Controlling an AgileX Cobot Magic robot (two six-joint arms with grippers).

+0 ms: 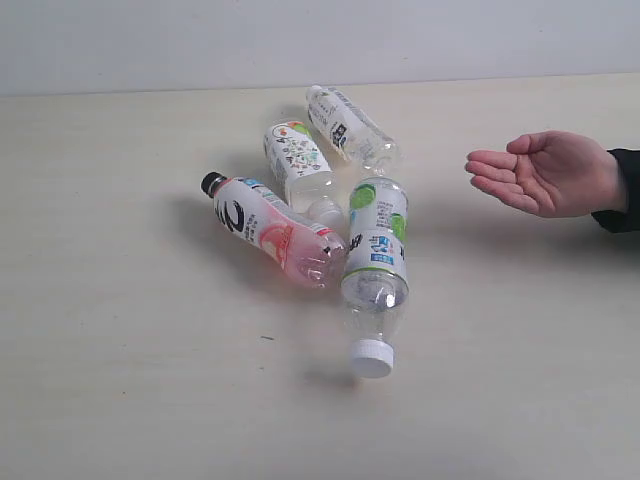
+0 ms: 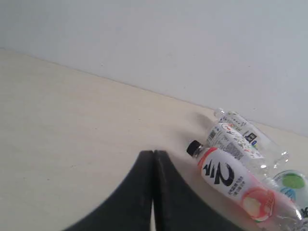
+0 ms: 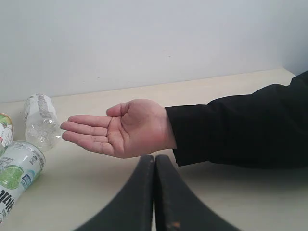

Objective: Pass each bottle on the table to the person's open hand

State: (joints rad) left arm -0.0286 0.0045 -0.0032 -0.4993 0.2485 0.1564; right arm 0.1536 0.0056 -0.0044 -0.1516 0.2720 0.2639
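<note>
Nothing handed over yet, going by the pictures. All four left to go.

Lying on their sides in a clump near the middle of the exterior view, on the pale table (image 1: pixel 120 380):
- at the left of the clump, the pink-labelled bottle (image 1: pixel 272 230), black cap pointing to the upper left, bottom end touching the green-and-white bottle (image 1: pixel 376 260);
- right of centre, that green-and-white bottle, white cap pointing toward the bottom of the frame;
- just above the pink one, the doodle-labelled bottle (image 1: pixel 298 160);
- at the top of the clump, the text-labelled bottle (image 1: pixel 345 125).

Waiting at the right edge of the frame: the person's open hand (image 1: pixel 545 172), palm up, holding nothing, apart from the bottles.

No sign of either arm in the exterior view. Seen only from the wrist cameras: the left gripper (image 2: pixel 153 155), jaws pressed together, pinching nothing, facing the pink-labelled bottle; the right gripper (image 3: pixel 155 158), jaws pressed together too, pinching nothing, facing the open hand.

Left to do, most likely: spread a pair of jaws, pick up one bottle, carry it to the palm, then the same for the other three.
</note>
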